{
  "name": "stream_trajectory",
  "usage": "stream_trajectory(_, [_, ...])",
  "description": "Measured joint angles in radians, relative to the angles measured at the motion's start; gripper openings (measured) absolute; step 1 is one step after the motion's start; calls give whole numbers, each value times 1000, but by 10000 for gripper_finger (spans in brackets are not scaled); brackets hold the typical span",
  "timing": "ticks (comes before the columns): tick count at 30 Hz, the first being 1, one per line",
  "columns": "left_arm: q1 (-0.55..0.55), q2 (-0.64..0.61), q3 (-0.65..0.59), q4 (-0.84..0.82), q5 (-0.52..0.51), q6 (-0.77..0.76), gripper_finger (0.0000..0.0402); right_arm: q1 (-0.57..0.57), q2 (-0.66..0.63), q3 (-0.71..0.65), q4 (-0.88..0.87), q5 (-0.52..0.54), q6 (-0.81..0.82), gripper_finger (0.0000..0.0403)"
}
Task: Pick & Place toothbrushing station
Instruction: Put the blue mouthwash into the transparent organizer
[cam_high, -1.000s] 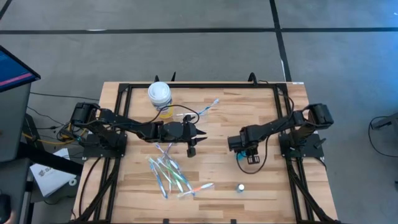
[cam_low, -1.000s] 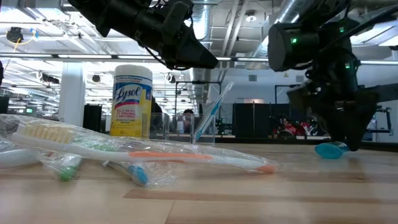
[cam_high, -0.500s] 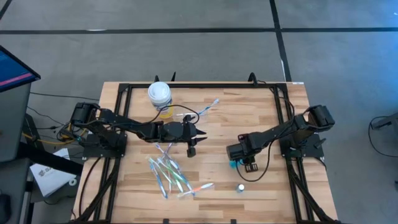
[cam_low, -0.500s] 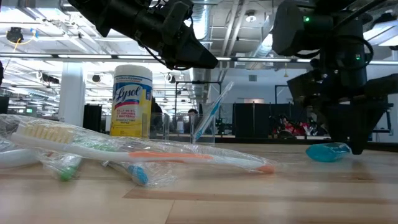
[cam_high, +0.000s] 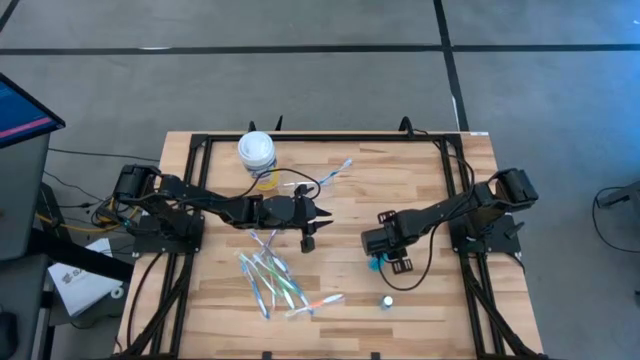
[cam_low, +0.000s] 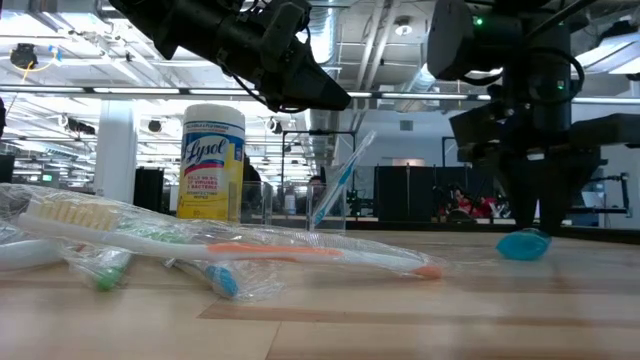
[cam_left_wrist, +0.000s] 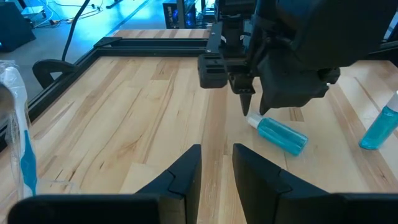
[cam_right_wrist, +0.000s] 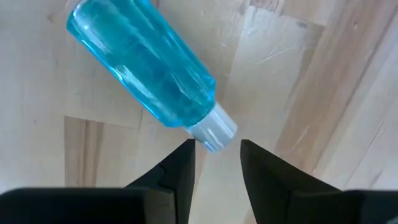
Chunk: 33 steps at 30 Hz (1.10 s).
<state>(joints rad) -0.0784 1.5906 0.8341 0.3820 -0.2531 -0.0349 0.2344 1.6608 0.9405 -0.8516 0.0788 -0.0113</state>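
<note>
Two blue tubes (cam_left_wrist: 281, 134) (cam_left_wrist: 379, 127), one beneath the right claw (cam_right_wrist: 214, 155), held.

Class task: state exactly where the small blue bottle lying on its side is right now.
The blue bottle lies on the table's right half, directly beneath the right gripper, whose fingers are closed on its white cap.

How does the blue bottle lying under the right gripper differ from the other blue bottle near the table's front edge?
The lying bottle rests on its side on the wood; the standing bottle is upright. The lying bottle has the right gripper closed on its cap; the standing bottle is alone, with no gripper beside it. Both are clear blue with a white cap.
</note>
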Motion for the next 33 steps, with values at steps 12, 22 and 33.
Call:
stream_trajectory(12, [0,0,0,0,0,0,86,55,104,35,-1,0,11,118])
stream_trajectory(22, [0,0,0,-1,0,3,86,73,128,127,-29,-4,62,118])
stream_trajectory(33, [0,0,0,-1,0,3,86,50,128,140,-44,-3,97,118])
